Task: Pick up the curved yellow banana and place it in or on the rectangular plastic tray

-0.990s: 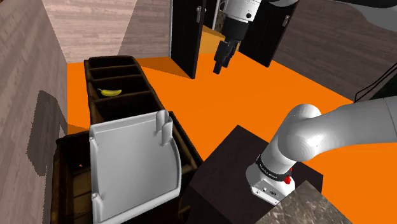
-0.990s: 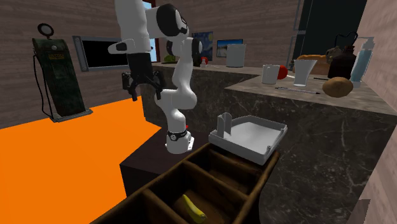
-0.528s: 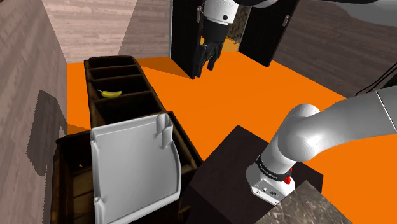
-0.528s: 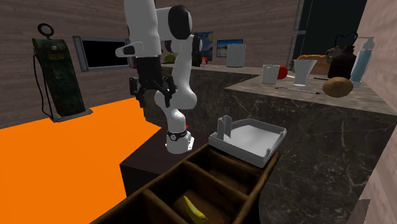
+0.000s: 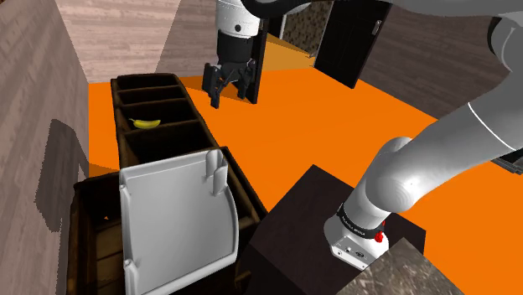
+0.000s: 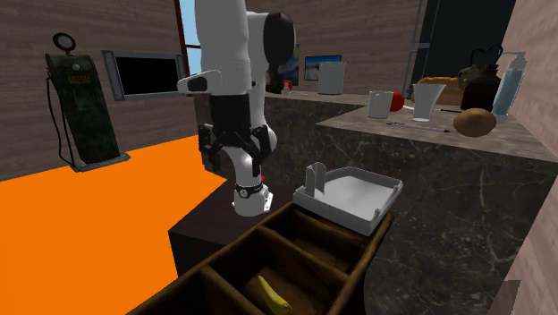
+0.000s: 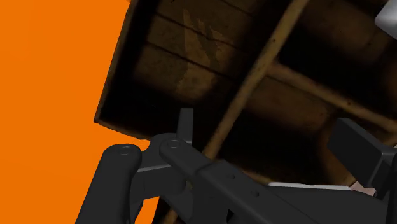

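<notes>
A curved yellow banana [image 5: 146, 122] lies in a middle compartment of a long dark wooden divided crate [image 5: 159, 92]. It also shows low in the second exterior view as the banana [image 6: 271, 293]. The white rectangular tray [image 5: 176, 214] rests tilted across the near end of the crate, with an upright handle at one corner; the tray [image 6: 350, 195] is bare inside. My black gripper [image 5: 232, 90] hangs open above the orange floor, just off the crate's far end and to the right of the banana in the shoulder view. The gripper [image 6: 232, 163] holds nothing.
The wrist view looks down on the crate's compartments [image 7: 210, 57] and the orange floor [image 7: 51, 76]. A dark stand [image 5: 310, 209] carries the arm's base. A stone counter [image 6: 429, 134] bears cups, a jug and a bottle. Dark cabinets [image 5: 344, 42] stand behind.
The gripper has swung toward the shoulder view's left and come lower, from in front of the dark cabinets to just beside the crate's far end. Banana and tray have stayed put.
</notes>
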